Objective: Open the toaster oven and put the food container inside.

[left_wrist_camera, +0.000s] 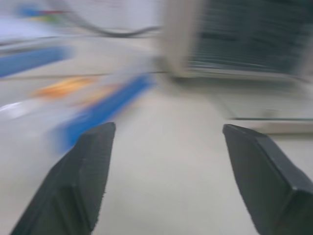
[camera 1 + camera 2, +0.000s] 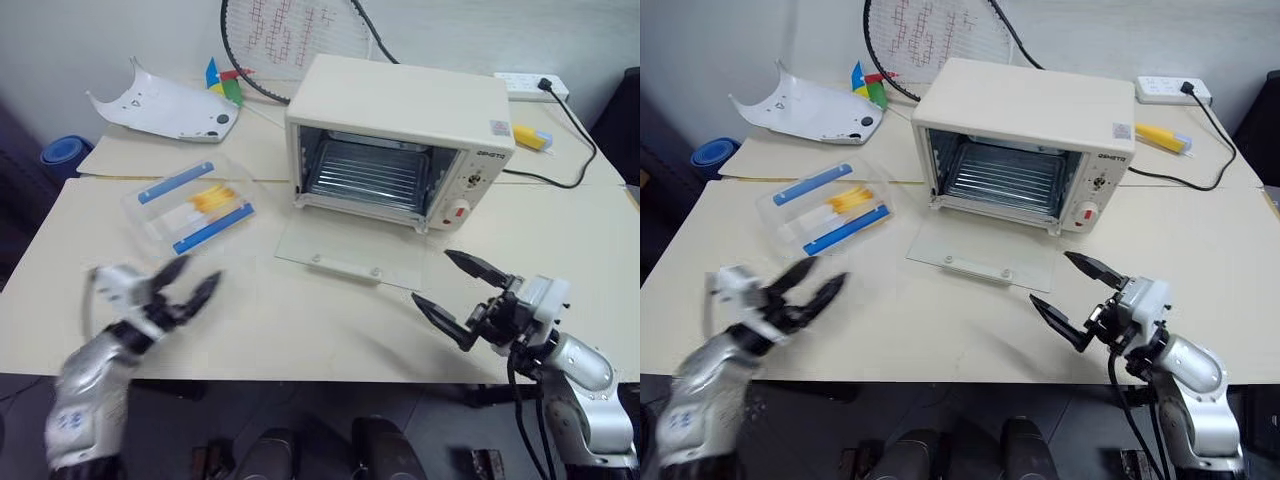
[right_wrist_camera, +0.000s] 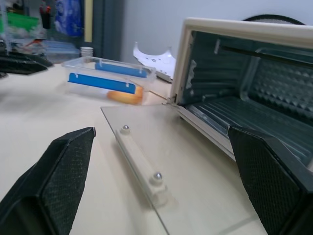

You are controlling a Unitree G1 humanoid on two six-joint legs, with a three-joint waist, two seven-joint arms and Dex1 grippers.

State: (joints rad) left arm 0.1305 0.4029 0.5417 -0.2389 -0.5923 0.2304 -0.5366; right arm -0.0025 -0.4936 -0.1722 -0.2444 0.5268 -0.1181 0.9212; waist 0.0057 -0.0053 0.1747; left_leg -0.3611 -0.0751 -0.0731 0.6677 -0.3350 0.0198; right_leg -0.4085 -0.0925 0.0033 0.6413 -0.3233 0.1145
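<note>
The cream-white toaster oven (image 2: 400,110) stands at the back of the table, its glass door (image 2: 352,254) folded down flat and the wire rack (image 2: 372,176) bare. Left of it lies the food container (image 2: 190,207), a clear box with blue clip strips and yellow food. My left gripper (image 2: 185,288) hovers open just in front of the container, nothing between its fingers. My right gripper (image 2: 462,290) is open near the table's front right, in front of the lowered door. In the right wrist view the door (image 3: 146,161), the oven cavity (image 3: 249,88) and the container (image 3: 105,78) lie ahead.
A white curved plastic shell (image 2: 165,105) and a racket (image 2: 290,30) lie at the back left. A power strip (image 2: 530,85), a black cord (image 2: 575,150) and a yellow item (image 2: 530,136) sit behind the oven on the right. Bare tabletop (image 2: 320,320) lies between the grippers.
</note>
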